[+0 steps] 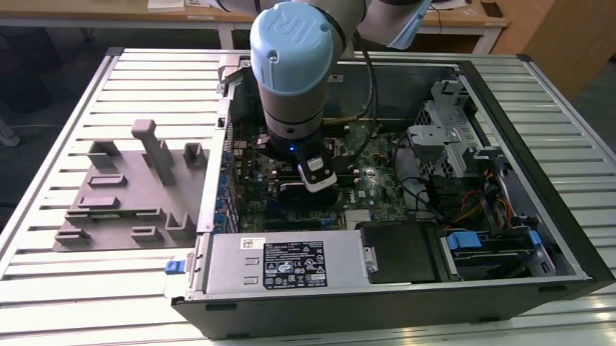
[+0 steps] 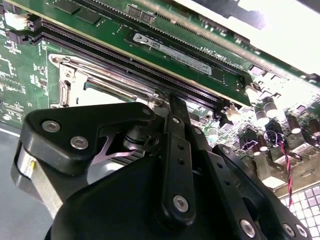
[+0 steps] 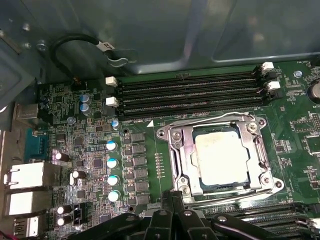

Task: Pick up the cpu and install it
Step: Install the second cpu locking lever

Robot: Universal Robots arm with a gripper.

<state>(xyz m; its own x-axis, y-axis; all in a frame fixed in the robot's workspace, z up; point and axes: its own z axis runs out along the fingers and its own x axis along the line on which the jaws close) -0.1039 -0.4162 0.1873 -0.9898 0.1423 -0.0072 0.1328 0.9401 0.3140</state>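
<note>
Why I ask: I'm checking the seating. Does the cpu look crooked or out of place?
Nothing stands out. In the first wrist view the cpu lies flat and square inside the socket frame, edges parallel to it. The gripper hovers beside the socket.

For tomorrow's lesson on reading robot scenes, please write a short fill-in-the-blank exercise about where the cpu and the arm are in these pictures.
1. The cpu lies inside the metal ____ on the motherboard.
2. The gripper hangs inside the open computer ____.
3. In the exterior view, a grey fixture lies on the table to the ____ of the computer.

Missing words: socket; case; left
</note>
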